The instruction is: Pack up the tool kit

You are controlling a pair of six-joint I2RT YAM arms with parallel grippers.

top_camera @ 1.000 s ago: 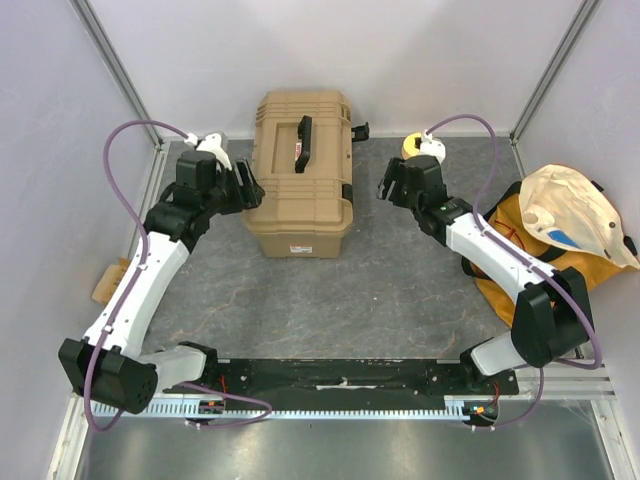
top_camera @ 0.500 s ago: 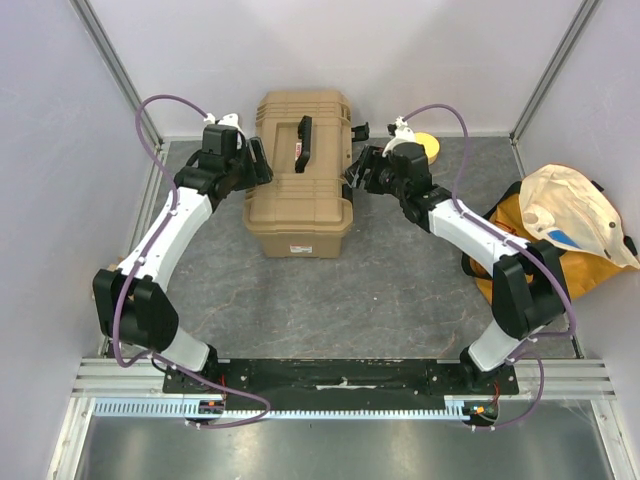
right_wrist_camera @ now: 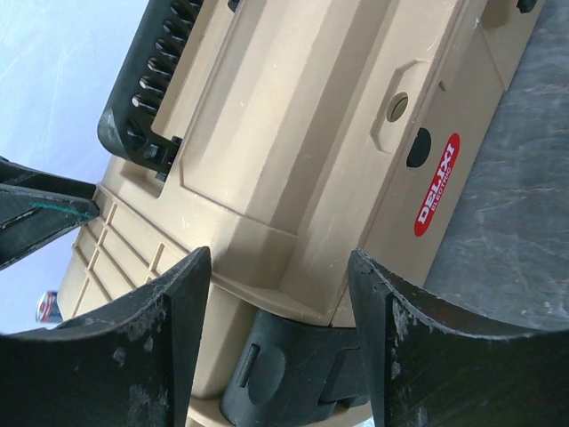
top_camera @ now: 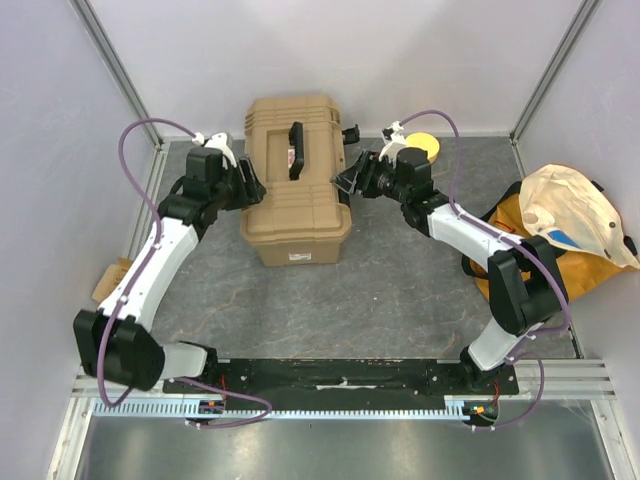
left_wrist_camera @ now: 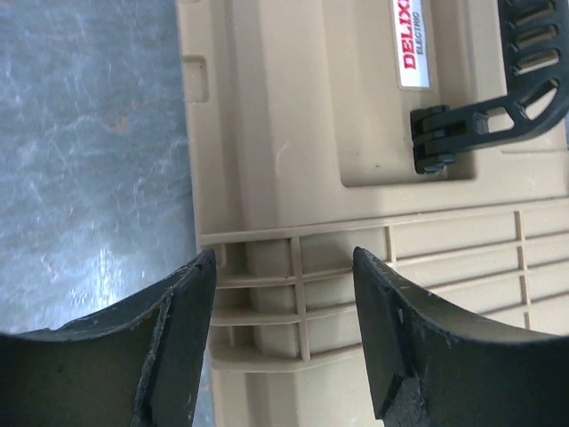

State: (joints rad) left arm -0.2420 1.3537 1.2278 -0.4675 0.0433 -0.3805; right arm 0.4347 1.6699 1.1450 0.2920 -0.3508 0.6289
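At the side edges of the tan ribbed plastic toolbox [top_camera: 296, 215], left gripper [left_wrist_camera: 283, 267] and right gripper [right_wrist_camera: 277, 262] gape; right wrist shows a black latch [right_wrist_camera: 284, 378] between jaws

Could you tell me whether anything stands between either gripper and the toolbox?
Nothing visible does. The left gripper is right at the left edge of the toolbox, and the right gripper is at its right side, over a black latch.
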